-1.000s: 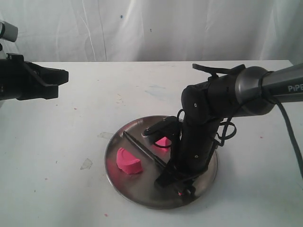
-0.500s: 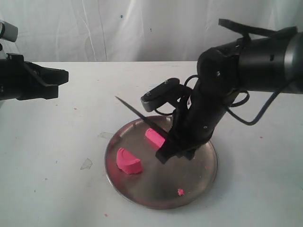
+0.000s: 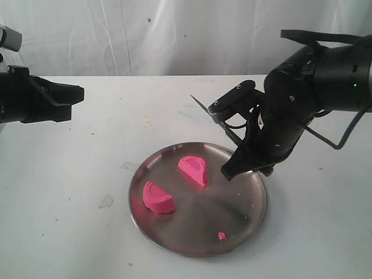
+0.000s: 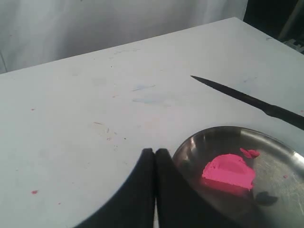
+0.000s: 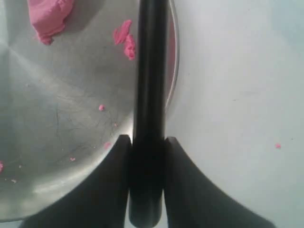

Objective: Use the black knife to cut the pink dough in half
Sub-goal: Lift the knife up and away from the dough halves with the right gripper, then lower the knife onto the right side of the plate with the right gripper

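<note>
The pink dough lies as two half-round pieces on the steel plate (image 3: pixel 232 218): one half (image 3: pixel 157 199) toward the left rim, the other half (image 3: pixel 193 170) farther back. My right gripper (image 3: pixel 239 158) hovers over the plate's back right rim, shut on the black knife (image 3: pixel 202 106), whose blade points up and left, clear of the dough. In the right wrist view the knife handle (image 5: pixel 149 71) sits clamped in the right gripper (image 5: pixel 148 142). The left gripper (image 4: pixel 155 154) is shut and empty, well away from the plate, with the plate rim (image 4: pixel 199 137), one dough half (image 4: pixel 229 171) and the knife (image 4: pixel 247 99) in its wrist view.
A small pink crumb (image 3: pixel 221 235) lies near the plate's front rim, and more crumbs (image 5: pixel 124 38) dot the plate (image 5: pixel 71 142). The left arm (image 3: pixel 40 99) hangs at the far left, well above the white table (image 3: pixel 87 163). A white curtain closes the back.
The right gripper has lifted the knife off the plate and carried it up and to the right. The rear dough half is now uncovered. The left arm has not moved.
</note>
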